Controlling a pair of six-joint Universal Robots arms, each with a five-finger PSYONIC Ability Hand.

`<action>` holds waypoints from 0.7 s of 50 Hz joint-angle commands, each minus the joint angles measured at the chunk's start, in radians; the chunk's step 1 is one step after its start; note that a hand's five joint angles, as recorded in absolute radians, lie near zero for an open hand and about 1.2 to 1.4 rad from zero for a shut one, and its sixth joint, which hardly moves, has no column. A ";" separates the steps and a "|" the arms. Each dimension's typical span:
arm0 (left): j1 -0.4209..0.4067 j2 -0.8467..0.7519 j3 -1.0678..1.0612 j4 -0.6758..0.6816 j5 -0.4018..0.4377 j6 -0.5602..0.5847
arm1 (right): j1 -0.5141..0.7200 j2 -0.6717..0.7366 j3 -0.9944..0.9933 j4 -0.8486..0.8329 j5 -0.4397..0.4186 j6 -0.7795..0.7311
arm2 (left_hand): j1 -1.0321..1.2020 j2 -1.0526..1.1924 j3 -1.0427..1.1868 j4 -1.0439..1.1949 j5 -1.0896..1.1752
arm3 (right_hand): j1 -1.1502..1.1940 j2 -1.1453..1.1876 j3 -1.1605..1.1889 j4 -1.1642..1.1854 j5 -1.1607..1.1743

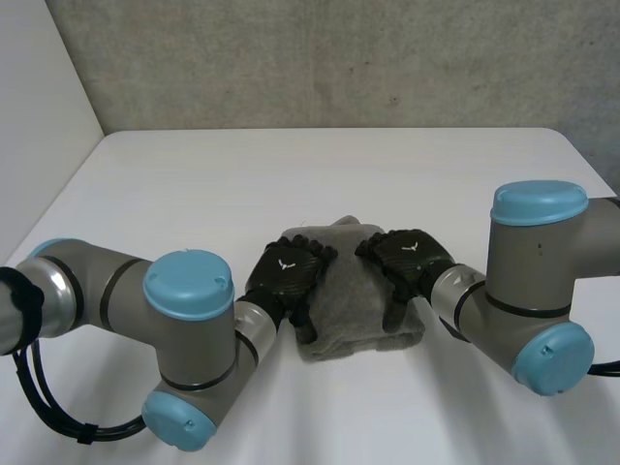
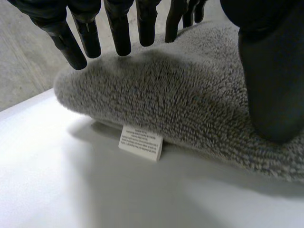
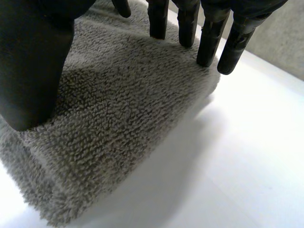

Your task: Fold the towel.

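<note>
The grey towel [image 1: 354, 302] lies folded on the white table [image 1: 194, 184], between both arms. The left hand [image 1: 288, 271] rests on its left side and the right hand [image 1: 407, 257] on its right side, fingers straight and spread, holding nothing

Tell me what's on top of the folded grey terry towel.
The black left hand lies over its left side, the black right hand over its right, fingers straight. The grey terry towel surface beneath their palms is hidden.

Grey fluffy towel [image 1: 356, 291], folded into a thick bundle, white label underneath.
</note>
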 commanded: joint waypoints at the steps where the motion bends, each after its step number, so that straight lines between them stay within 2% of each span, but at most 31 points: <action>1: 0.000 0.137 0.002 0.002 -0.031 -0.008 | 0.005 -0.128 -0.008 0.001 0.002 0.037 | -0.079 -0.079 -0.064 -0.083 -0.210 | -0.052 -0.072 -0.071 -0.080 -0.055; 7: 0.016 0.313 0.024 -0.027 -0.051 -0.008 | -0.001 -0.245 -0.011 -0.005 0.012 0.120 | -0.081 -0.082 -0.067 -0.086 -0.213 | -0.052 -0.072 -0.071 -0.080 -0.055; 9: 0.023 0.367 0.038 -0.058 -0.061 -0.008 | -0.006 -0.342 -0.020 -0.008 0.051 0.158 | -0.084 -0.085 -0.070 -0.089 -0.215 | -0.052 -0.072 -0.071 -0.080 -0.055; 10: 0.040 0.413 0.055 -0.095 -0.078 -0.008 | -0.006 -0.342 -0.020 -0.008 0.051 0.158 | -0.076 -0.076 -0.061 -0.080 -0.207 | -0.052 -0.072 -0.071 -0.080 -0.055; 12: 0.060 0.450 0.072 -0.133 -0.101 -0.009 | -0.028 -0.420 -0.042 -0.008 0.114 0.160 | -0.067 -0.067 -0.053 -0.071 -0.198 | -0.052 -0.072 -0.071 -0.080 -0.055; 17: 0.106 0.507 0.123 -0.250 -0.184 -0.012 | -0.077 -0.491 -0.082 0.020 0.186 0.158 | -0.070 -0.070 -0.055 -0.074 -0.201 | -0.052 -0.072 -0.071 -0.080 -0.055; 21: 0.114 0.518 0.187 -0.360 -0.227 -0.044 | -0.101 -0.501 -0.094 0.049 0.214 0.158 | -0.079 -0.079 -0.064 -0.083 -0.210 | -0.052 -0.072 -0.071 -0.080 -0.055; 26: 0.132 0.518 0.218 -0.420 -0.225 -0.087 | -0.119 -0.497 -0.106 0.080 0.222 0.159 | -0.079 -0.079 -0.064 -0.083 -0.210 | -0.052 -0.072 -0.071 -0.080 -0.055; 35: 0.142 0.518 0.219 -0.429 -0.228 -0.092 | -0.124 -0.495 -0.111 0.081 0.225 0.164 | -0.079 -0.079 -0.064 -0.083 -0.210 | -0.052 -0.072 -0.071 -0.080 -0.055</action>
